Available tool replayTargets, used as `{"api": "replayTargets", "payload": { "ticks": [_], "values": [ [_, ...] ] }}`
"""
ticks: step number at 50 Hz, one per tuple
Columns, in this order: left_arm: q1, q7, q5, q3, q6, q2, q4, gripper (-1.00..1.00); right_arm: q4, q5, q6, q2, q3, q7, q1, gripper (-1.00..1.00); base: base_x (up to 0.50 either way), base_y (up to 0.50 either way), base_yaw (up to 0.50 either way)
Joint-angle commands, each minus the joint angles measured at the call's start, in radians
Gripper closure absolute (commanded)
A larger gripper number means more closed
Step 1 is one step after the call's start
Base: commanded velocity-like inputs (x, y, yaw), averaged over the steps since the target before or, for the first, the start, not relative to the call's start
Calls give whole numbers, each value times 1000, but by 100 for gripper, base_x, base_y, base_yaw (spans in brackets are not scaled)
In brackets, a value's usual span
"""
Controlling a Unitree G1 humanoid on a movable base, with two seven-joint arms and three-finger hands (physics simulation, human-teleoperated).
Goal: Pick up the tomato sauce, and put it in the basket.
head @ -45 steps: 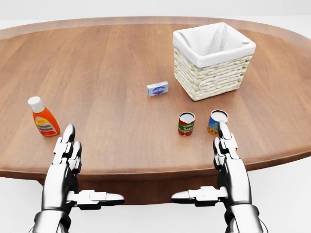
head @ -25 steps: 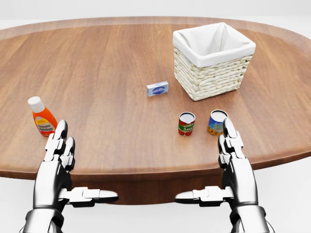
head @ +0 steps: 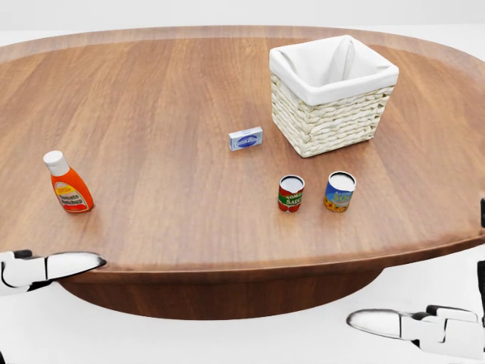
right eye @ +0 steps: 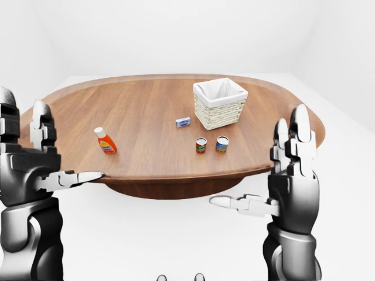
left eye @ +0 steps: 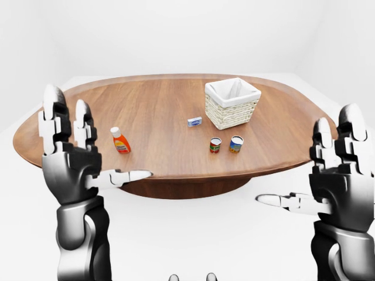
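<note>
The tomato sauce can [head: 290, 193] stood upright on the wooden table [head: 167, 98], beside a blue-labelled can [head: 339, 191], below the wicker basket [head: 332, 95]. Small, rigid, red-and-green labelled, probably light but smooth-sided; grasp around its sides. Left hand [left eye: 69, 153] and right hand [right eye: 291, 175] were spread, empty.

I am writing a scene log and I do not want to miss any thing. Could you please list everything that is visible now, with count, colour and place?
table: one, brown wood, oval, fills most of the head view.
basket: one, pale wicker with white lining, top right of the head view.
small box: one, white and blue, left of the basket.
tomato sauce can: one, red and green label, below the basket.
second can: one, blue and yellow label, right of the tomato sauce can.
bottle: one, orange with white cap, left side.
left hand: silver and black, fingers open, raised, off the table.
right hand: same, fingers open, holds nothing.
</note>
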Motion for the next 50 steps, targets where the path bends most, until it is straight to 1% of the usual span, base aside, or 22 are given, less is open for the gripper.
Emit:
{"api": "replayTargets", "payload": {
  "ticks": [1,2,3,7,12,13,14,17,23,25,29,34,36,40,44,50],
  "values": [
    [-39,51,-69,71,0,28,-114,-100,-164,422,-1,-435,-193,-382,248,-100,0,0,0],
    [-63,71,-94,106,0,40,-141,-100,-164,462,-43,-463,-238,-402,289,-100,0,0,0],
    [-68,79,-108,116,0,46,-151,-100,-165,472,-64,-484,-247,-418,307,-100,0,0,0],
    [-66,93,-121,123,0,54,-150,-100,-165,468,-103,-506,-239,-437,331,-100,0,0,0],
    [-65,101,-131,125,0,61,-147,-100,-165,470,-112,-513,-237,-444,335,-100,0,0,0],
    [-67,103,-136,132,0,62,-141,-100,-165,472,-116,-528,-231,-455,335,-100,0,0,0],
    [-62,102,-122,125,0,63,-133,-100,-165,467,-118,-533,-222,-460,334,-100,0,0,0],
    [-51,98,-112,112,0,56,-131,-100,-165,462,-106,-537,-208,-466,322,-100,0,0,0],
    [-53,97,-111,114,0,55,-124,-100,-165,468,-101,-539,-207,-466,318,-100,0,0,0],
    [-53,97,-110,114,0,56,-125,-100,-165,465,-90,-539,-199,-466,308,-100,0,0,0],
    [-54,97,-108,115,0,56,-125,-100,-165,460,-89,-525,-197,-453,307,-100,0,0,0],
    [-50,93,-102,112,0,54,-113,-100,-165,437,-78,-471,-196,-403,301,-100,0,-19,0],
    [-49,93,-101,112,0,53,-113,-100,-165,434,-74,-459,-197,-392,298,-100,0,-21,0],
    [-43,93,-97,104,0,50,-123,-100,-165,416,-58,-428,-192,-364,287,-100,0,-21,0],
    [-45,90,-96,106,0,48,-122,-100,-165,423,-82,-435,-196,-363,306,-100,0,-21,0],
    [-45,90,-93,105,0,48,-120,-100,-165,421,-85,-443,-187,-368,305,-100,0,-22,0]
  ]
}}
